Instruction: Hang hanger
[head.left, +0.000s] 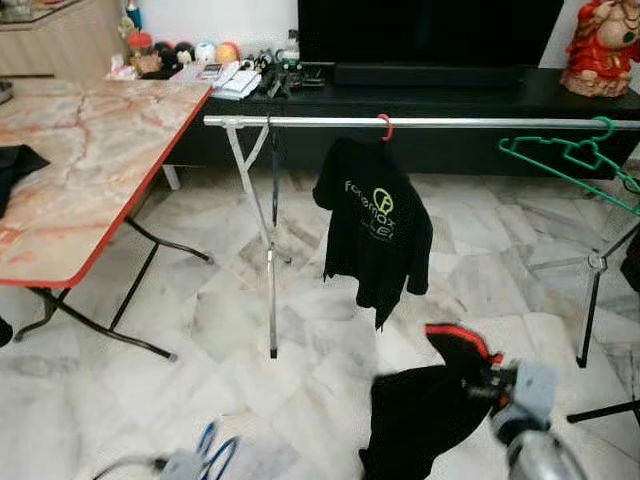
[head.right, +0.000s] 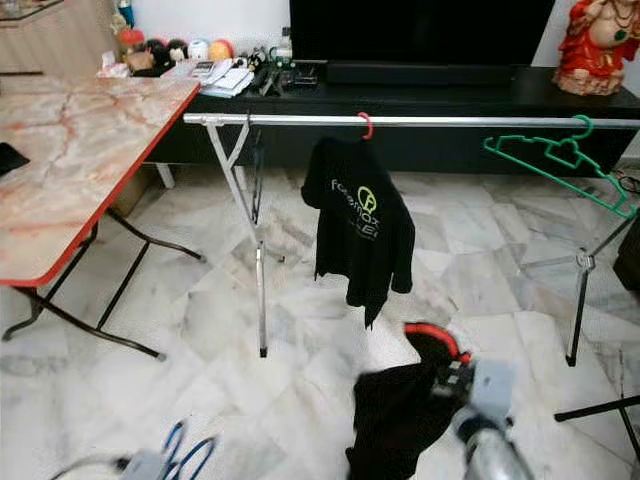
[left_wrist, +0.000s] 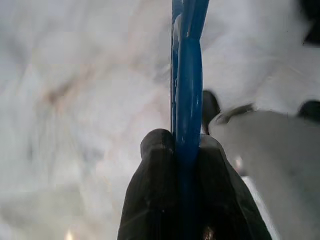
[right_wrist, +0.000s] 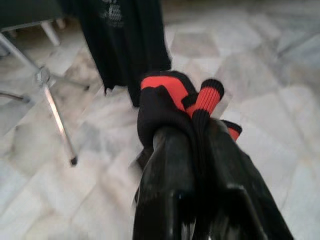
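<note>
A silver clothes rail spans the room in front of me. A black printed shirt hangs from it on a red hanger hook, and an empty green hanger hangs further right. Low on the left, my left gripper is shut on a blue hanger. My right gripper, low on the right, is shut on the red-trimmed collar of a black garment that droops below it.
A marble-patterned folding table with a red edge stands at the left. A black TV console with small items and a red figurine lines the back wall. Rack legs stand on the marble floor.
</note>
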